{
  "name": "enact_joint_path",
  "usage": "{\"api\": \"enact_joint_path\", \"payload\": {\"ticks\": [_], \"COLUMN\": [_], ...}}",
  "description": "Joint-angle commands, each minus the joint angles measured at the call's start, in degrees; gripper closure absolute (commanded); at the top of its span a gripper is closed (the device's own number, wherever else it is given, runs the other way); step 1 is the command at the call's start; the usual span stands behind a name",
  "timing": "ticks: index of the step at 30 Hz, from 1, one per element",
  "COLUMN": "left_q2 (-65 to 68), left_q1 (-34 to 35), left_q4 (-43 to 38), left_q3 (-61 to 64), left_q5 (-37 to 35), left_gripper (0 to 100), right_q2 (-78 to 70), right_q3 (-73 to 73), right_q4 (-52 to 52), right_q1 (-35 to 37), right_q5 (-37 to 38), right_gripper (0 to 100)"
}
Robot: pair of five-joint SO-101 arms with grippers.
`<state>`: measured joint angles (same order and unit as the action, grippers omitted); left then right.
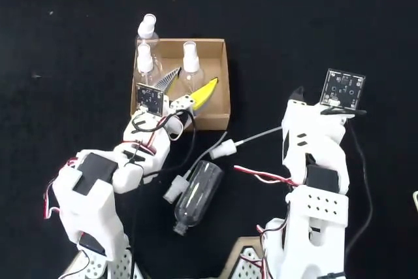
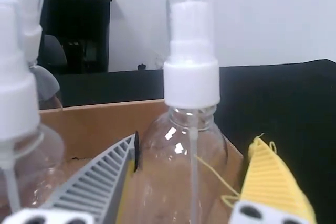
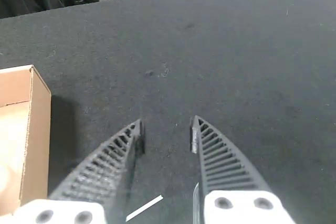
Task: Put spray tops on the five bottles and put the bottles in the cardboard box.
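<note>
The cardboard box [image 1: 219, 106] sits at the table's middle back. Three clear bottles with white spray tops stand at it: two at its left back [image 1: 146, 31] [image 1: 144, 63] and one in the middle [image 1: 191, 63]. My left gripper [image 1: 196, 76] is open inside the box, its grey finger [image 2: 100, 182] and yellow finger [image 2: 270, 182] either side of the middle bottle [image 2: 184, 166]; the yellow one stands clear of it. An uncapped bottle [image 1: 198, 193] lies on the table in front, with two loose spray tops [image 1: 222, 149] [image 1: 175, 191] beside it. My right gripper [image 3: 165, 135] is open over bare table.
The table is covered in black cloth [image 1: 65, 63]. The right arm [image 1: 313, 161] stands right of the lying bottle, its gripper to the right of the box, whose wall [image 3: 31, 129] shows in the right wrist view. Red and white cables [image 1: 261, 176] run between the arms.
</note>
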<state>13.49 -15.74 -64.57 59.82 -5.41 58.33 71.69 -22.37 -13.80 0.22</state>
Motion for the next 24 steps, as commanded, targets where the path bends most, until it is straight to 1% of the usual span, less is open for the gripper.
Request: {"api": "enact_joint_path", "payload": {"ticks": [1,7,13,21,23,24], "left_q2": [-6.2,-9.7,-13.4,-27.3,-31.6,-33.8], "left_q1": [1.4,2.6,2.4,2.0,2.5,2.7], "left_q4": [0.1,0.1,0.1,0.4,4.0,7.3], "left_q3": [0.8,3.1,9.0,19.2,21.5,22.5], "left_q5": [-0.1,-0.1,-0.3,-0.3,-0.3,-0.3], "left_gripper": [69,69,69,69,71,74], "right_q2": [0.4,0.4,0.4,0.4,0.4,0.5], "right_q3": [-2.7,-2.7,-2.7,-2.7,-2.7,-2.7], "right_q4": [1.3,1.2,1.2,1.1,1.1,1.1], "right_q1": [-0.7,-0.7,-0.7,-0.7,-0.7,-0.7], "right_q5": [-0.4,-0.4,-0.4,-0.4,-0.4,-0.4], "right_gripper": [86.1,86.1,86.1,86.4,90.6,94.5]}}
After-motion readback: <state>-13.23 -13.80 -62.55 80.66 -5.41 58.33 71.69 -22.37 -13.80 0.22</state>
